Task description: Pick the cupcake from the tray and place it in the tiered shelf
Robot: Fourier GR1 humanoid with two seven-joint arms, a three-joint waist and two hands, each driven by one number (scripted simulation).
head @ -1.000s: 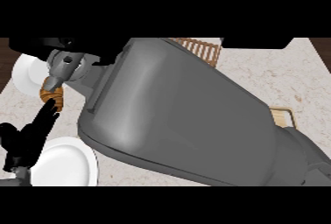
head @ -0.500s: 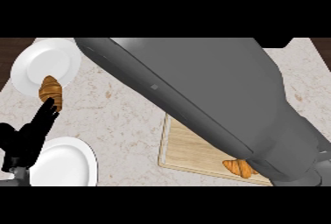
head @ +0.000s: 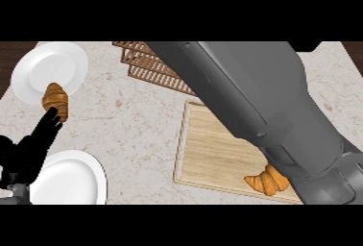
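**— Where is the pastry you are after, and where are your hands?**

— The task says cupcake; what I see on the wooden tray (head: 212,158) is a croissant (head: 268,179), at its near right corner, half tucked under my right forearm (head: 262,110); that arm crosses the view toward the brown slatted shelf (head: 152,65), and its hand is hidden, so I cannot tell whether its fingers hold anything; my left hand (head: 32,146) rests at the left edge, fingers straight, holding nothing, tips near a second croissant (head: 56,99).

**— Count things for me.**

— Two croissants, one on the tray, one at the rim of the far white plate (head: 44,67); two plates, the near plate (head: 71,180) beside my left hand; one tray; one shelf.
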